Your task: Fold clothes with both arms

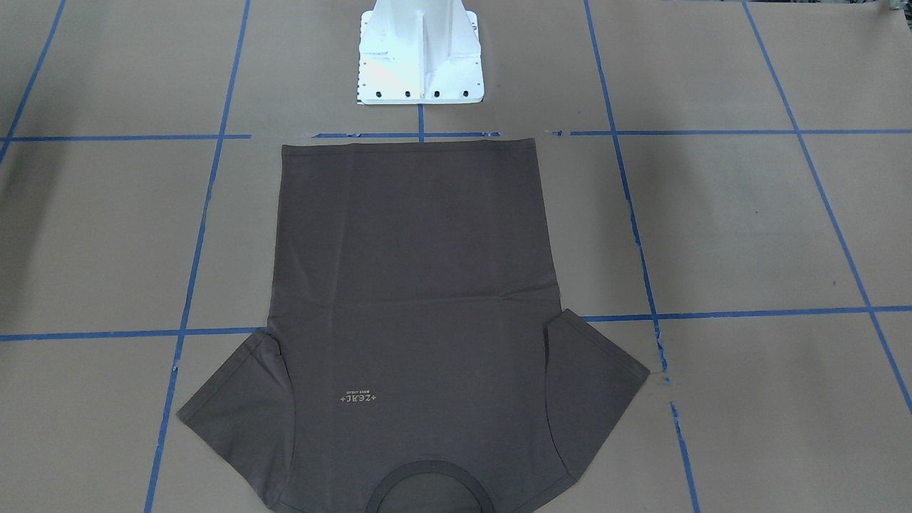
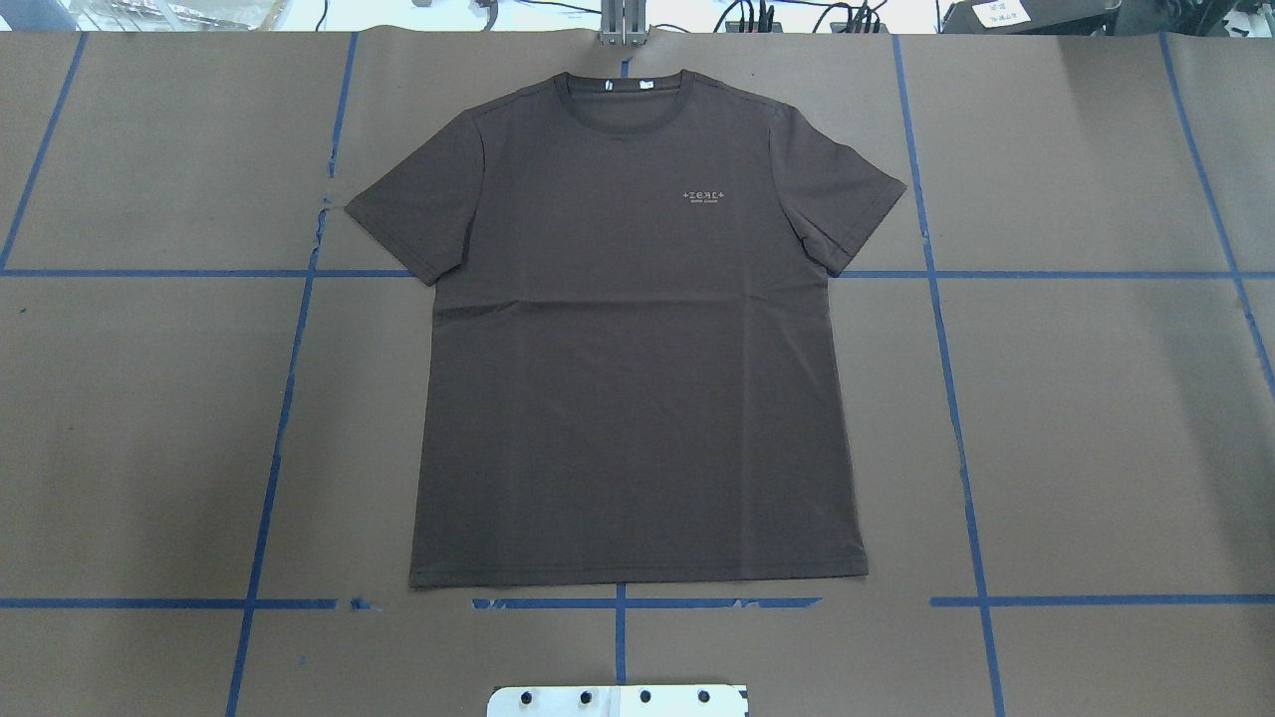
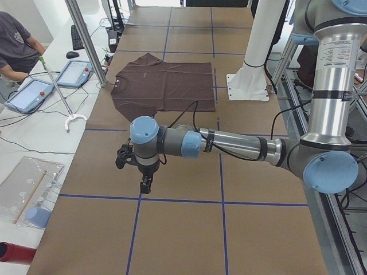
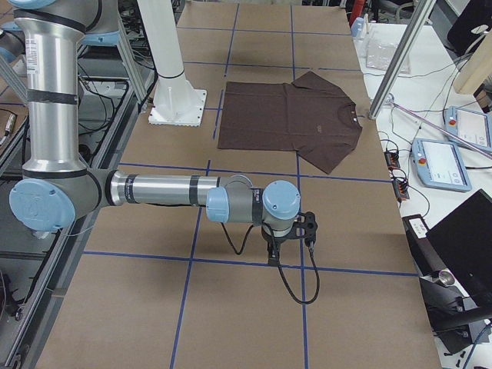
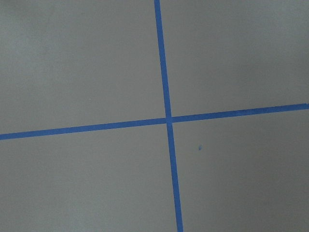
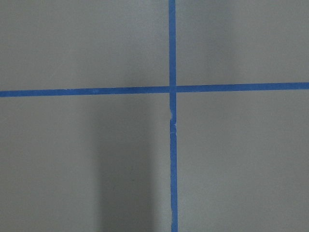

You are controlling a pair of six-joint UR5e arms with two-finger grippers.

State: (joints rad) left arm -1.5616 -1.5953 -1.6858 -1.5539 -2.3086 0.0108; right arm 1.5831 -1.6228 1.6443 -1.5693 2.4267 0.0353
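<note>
Task status: no fold is made. Nearest the robot, the white base pedestal (image 2: 618,700) stands on the table (image 2: 1096,398), just short of a blue tape line (image 2: 618,602). Directly beyond that line lies the T-shirt (image 2: 637,349), spread flat and face up in a single layer, its hem (image 2: 637,576) straight and parallel to the tape. Further out, both sleeves (image 2: 418,214) are extended sideways, the chest print (image 2: 703,195) is exposed, and the ribbed collar (image 2: 626,95) sits at the far table edge. Only faint creases cross the body. Neither arm is over the garment. In the side views the left arm (image 3: 229,143) and the right arm (image 4: 161,190) each reach out over bare table, well apart from the T-shirt, one toward either end of the table. The left gripper (image 3: 146,184) and the right gripper (image 4: 273,252) point downward with nothing in them; whether the jaws are parted or closed cannot be told. Both wrist views show only tape crossings. Judged outstanding: the approach, the grasps and every fold.
</note>
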